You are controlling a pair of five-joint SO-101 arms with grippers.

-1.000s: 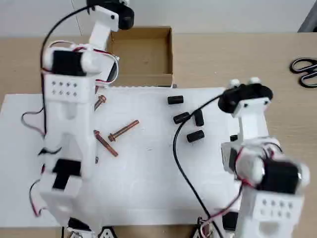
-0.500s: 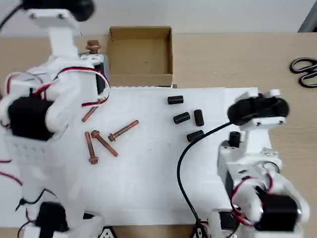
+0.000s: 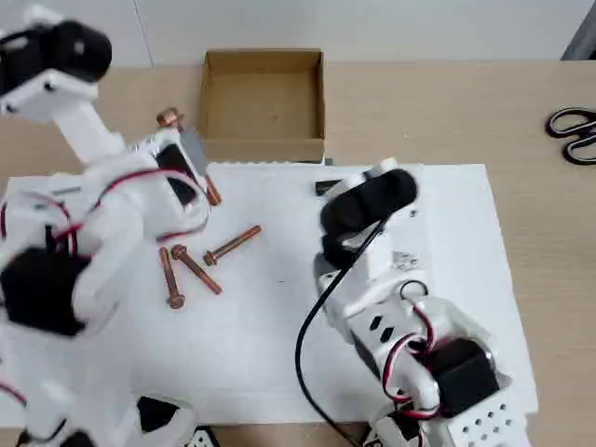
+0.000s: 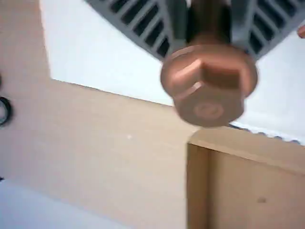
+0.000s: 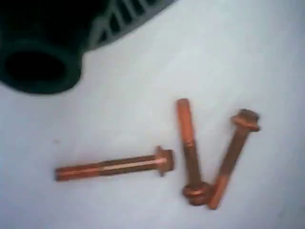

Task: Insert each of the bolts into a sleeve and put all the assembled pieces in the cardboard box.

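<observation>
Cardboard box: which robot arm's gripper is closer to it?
Left. The left gripper, holding a bolt, is just beside a front corner of the cardboard box. The right gripper, holding a sleeve, is farther off over the white sheet.

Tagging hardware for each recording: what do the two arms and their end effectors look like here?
The left arm and right arm are white blocky shells with black motors. Thin red, black and white wires loop over the joints; a thicker black cable trails off the right arm. A grid of small holes marks one segment. The left end effector has grey ribbed fingers.
</observation>
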